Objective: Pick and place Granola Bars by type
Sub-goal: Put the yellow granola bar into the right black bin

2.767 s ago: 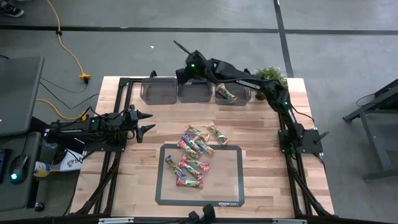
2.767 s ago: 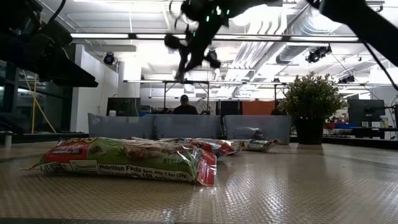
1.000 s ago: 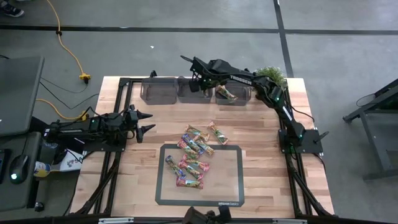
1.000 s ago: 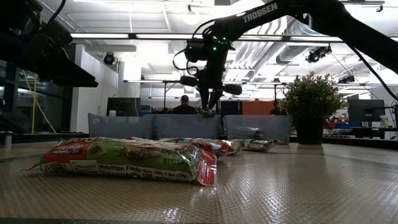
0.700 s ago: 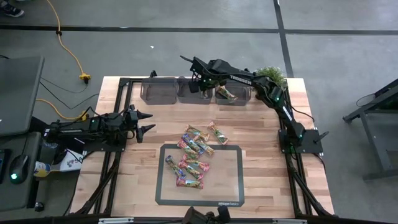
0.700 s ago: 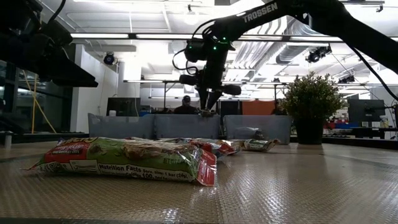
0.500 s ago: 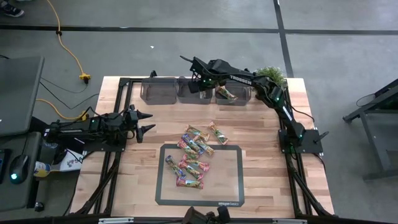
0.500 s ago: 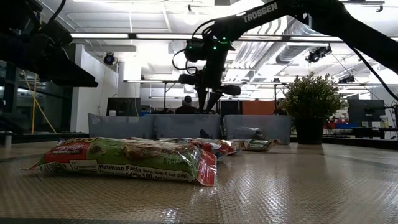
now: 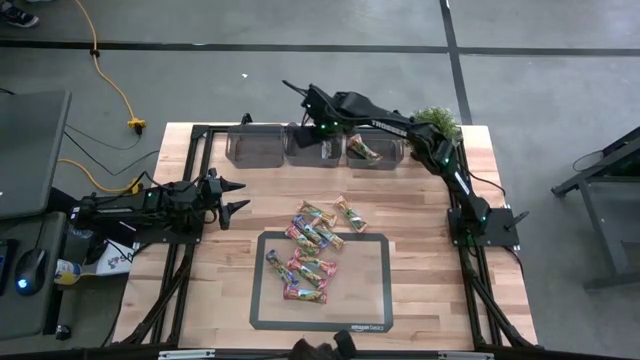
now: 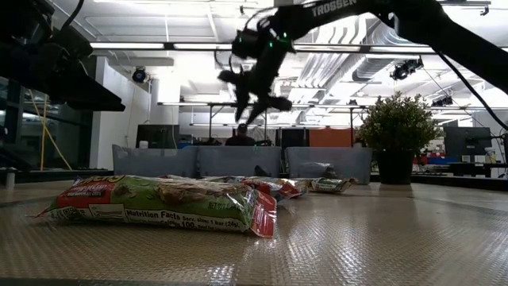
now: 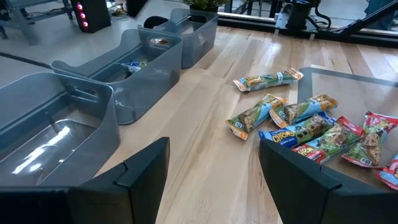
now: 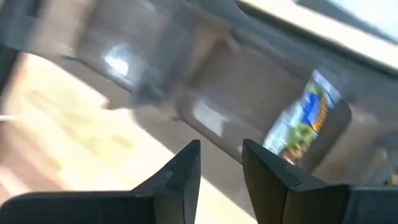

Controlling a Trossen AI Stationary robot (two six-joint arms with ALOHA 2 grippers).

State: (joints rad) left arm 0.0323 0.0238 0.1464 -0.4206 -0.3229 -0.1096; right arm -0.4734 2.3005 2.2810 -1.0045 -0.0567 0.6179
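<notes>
Several granola bars (image 9: 313, 240) lie in a loose pile, partly on the grey mat (image 9: 365, 300), partly on the wood beyond its far edge. A blue-green bar (image 12: 301, 121) lies flat on the floor of the middle grey bin (image 9: 305, 148). Another bar (image 9: 365, 150) lies in the right bin. My right gripper (image 10: 250, 117) hangs open above the middle bin, slanting down, with nothing between its fingers. At the table's left edge my left gripper (image 11: 211, 180) waits open, facing the pile.
The left bin (image 9: 255, 146) of the far row shows no bar. A potted plant (image 9: 435, 120) stands at the far right corner beside the bins. Bare wood lies between the bins and the pile. A person (image 10: 240, 131) sits in the room beyond the table.
My right gripper has opened over the middle bin and let go of a bar, which has dropped onto that bin's floor. The gripper has since risen clear of the bin's rim and rolled somewhat.
</notes>
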